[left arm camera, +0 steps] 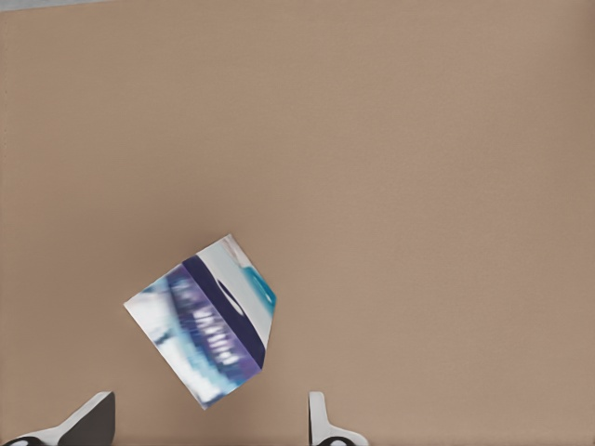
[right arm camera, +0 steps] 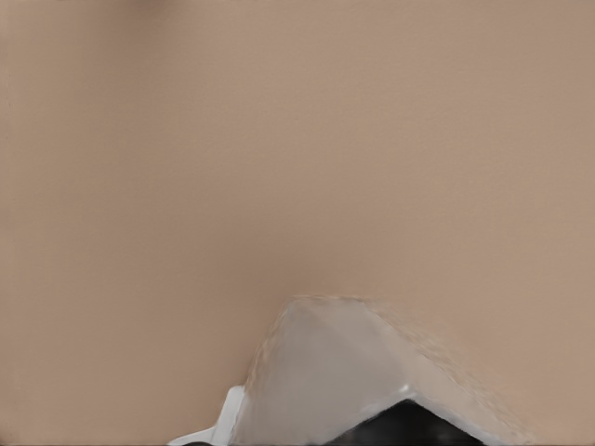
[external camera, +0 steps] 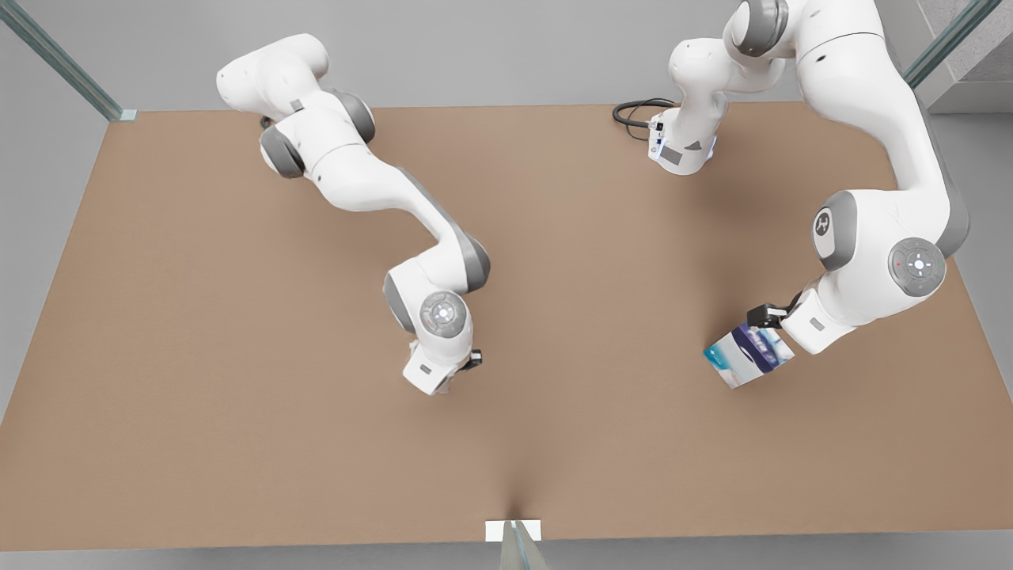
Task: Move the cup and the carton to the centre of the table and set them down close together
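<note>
Brown table (external camera: pixel 237 356): left end effector (left arm camera: pixel 209 420) spread above carton (left arm camera: pixel 206 325), right's grip unclear.

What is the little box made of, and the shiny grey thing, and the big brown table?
The carton looks like printed cardboard: flat faces, sharp folded edges, white with a dark blue band and teal print. The cup looks like pale metal or glossy plastic, with flat facets and a soft sheen. The table looks like matte board, plain brown with no shine.
</note>
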Available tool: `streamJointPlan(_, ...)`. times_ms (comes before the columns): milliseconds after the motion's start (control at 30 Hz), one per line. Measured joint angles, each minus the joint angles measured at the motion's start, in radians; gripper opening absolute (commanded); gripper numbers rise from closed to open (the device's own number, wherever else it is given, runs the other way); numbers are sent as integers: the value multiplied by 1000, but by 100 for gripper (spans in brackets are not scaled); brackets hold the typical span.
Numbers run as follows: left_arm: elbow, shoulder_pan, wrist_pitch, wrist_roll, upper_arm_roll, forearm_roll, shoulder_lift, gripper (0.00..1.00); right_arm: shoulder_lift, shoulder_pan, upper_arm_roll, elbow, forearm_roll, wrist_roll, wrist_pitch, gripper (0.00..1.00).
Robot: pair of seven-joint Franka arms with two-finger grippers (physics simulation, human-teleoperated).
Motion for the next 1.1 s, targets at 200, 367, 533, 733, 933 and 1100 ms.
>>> streamJointPlan(200,0,0,0,2,5,0,0,100,75,71,5,4,4,101,117,21)
streamJointPlan(367,0,1,-8,0,18,-1,-2,100,108,96,5,2,33,146,194,21)
streamJointPlan(533,0,0,-8,-1,19,-1,-2,100,116,102,8,-3,34,162,194,21)
streamJointPlan(733,-95,2,77,-262,41,-5,-14,100,119,103,8,-4,30,168,191,56)
streamJointPlan(933,-194,32,186,-393,77,-78,11,100,125,103,8,-4,30,163,194,100)
streamJointPlan(1100,-198,29,201,-393,77,-119,43,100,126,106,13,-2,30,165,208,100)
